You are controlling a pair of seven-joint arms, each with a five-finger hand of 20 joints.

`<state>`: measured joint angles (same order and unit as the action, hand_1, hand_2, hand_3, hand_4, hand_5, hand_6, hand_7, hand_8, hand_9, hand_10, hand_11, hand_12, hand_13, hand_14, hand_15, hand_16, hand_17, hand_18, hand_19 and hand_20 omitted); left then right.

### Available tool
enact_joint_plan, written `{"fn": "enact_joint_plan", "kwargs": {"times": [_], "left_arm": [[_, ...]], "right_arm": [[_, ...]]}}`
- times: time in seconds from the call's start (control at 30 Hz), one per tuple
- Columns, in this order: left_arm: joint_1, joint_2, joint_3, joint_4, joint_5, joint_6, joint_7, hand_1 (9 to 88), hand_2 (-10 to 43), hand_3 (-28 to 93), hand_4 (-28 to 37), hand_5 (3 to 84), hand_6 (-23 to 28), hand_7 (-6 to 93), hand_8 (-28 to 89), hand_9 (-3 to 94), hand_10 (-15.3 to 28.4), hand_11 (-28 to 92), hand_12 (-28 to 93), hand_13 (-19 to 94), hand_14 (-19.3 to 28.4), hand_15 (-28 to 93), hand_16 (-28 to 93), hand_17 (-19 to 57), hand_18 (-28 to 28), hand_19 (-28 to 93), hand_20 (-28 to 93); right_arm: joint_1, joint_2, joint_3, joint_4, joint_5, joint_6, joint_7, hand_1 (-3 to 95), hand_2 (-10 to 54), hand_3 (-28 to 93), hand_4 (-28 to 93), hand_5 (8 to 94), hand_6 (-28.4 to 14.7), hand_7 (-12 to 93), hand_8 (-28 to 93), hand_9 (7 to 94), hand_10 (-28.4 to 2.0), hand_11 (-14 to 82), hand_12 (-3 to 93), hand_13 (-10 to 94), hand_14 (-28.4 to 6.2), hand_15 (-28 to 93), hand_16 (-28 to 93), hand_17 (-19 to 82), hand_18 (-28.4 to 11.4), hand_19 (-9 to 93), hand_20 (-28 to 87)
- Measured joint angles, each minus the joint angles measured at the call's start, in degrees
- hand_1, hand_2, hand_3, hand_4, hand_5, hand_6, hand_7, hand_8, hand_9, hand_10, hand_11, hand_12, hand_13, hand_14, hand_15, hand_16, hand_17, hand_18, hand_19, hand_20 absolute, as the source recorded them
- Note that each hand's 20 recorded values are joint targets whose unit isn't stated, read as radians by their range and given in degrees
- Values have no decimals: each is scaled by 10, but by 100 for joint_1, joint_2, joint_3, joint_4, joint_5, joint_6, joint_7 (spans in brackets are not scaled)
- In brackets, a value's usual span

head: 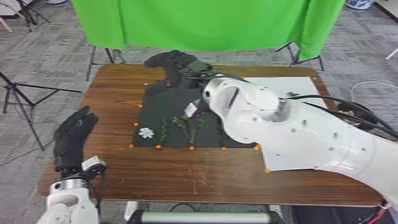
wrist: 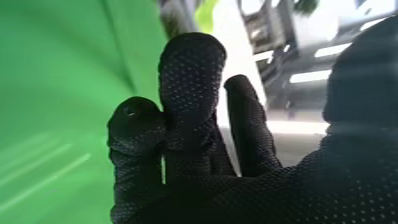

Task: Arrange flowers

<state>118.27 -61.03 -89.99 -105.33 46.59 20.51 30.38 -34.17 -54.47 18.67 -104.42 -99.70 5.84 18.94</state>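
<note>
My right hand (head: 171, 60), open with nothing seen between fingers and thumb, hangs at the far end of the dark mat (head: 158, 107).
Nearer me on the mat lie thin green sprigs (head: 189, 131), a white flower (head: 146, 132) to their left; my left hand (head: 75, 133), fingers extended, is beside them over the table (head: 115, 172). The sprigs look light, bendy and easily bruised, best pinched low on their stems; the flower's petals could crease.

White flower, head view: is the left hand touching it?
No, the white flower lies on the black sheet, with bare table between it and the left hand.
</note>
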Motion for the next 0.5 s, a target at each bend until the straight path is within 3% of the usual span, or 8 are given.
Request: {"fn": "enact_joint_plan", "kwargs": {"times": [0.13,0.23,0.3,0.43,0.5], "left_arm": [[229,-27,-193,-38,-258,32,72,278,-95,713,-219,474,-8,199,-83,418,116,250,167,373,154,203,20,93,138,103,162],[381,-32,-237,-66,-274,70,90,281,-95,711,-216,474,-8,200,-82,418,115,251,168,375,157,209,20,92,136,102,164],[444,-46,-239,-76,-268,80,90,282,-95,712,-214,474,-9,200,-82,419,116,251,168,375,157,211,19,92,135,102,165],[466,-72,-180,-79,-254,94,90,286,-95,711,-211,476,-9,199,-82,419,116,252,168,376,158,215,18,92,135,101,166],[451,-88,-139,-79,-222,94,83,286,-95,709,-211,477,-10,200,-82,419,117,253,168,376,158,218,17,91,135,101,166]], "right_arm": [[-535,846,872,-484,-183,-22,280,159,-95,553,-217,368,-7,45,-49,403,-225,32,130,791,-101,549,256,521,-180,895,449],[-1126,1475,1645,-693,-392,-310,677,174,-95,397,-252,323,-10,13,-46,370,-247,27,105,785,-120,517,255,506,-196,877,439],[-1564,1859,2199,-729,-444,-819,922,213,-95,282,-206,315,-12,6,-42,376,-253,31,103,782,-125,512,255,503,-199,872,440],[-2396,2477,3144,-676,-383,-2023,1289,155,-95,475,-223,343,-16,17,-42,444,-237,49,121,799,-118,530,252,518,-193,889,422],[-2704,2688,3345,-554,-378,-2166,1427,148,-95,513,-217,350,-14,25,-42,458,-226,53,128,802,-116,533,253,520,-192,893,420]]}}
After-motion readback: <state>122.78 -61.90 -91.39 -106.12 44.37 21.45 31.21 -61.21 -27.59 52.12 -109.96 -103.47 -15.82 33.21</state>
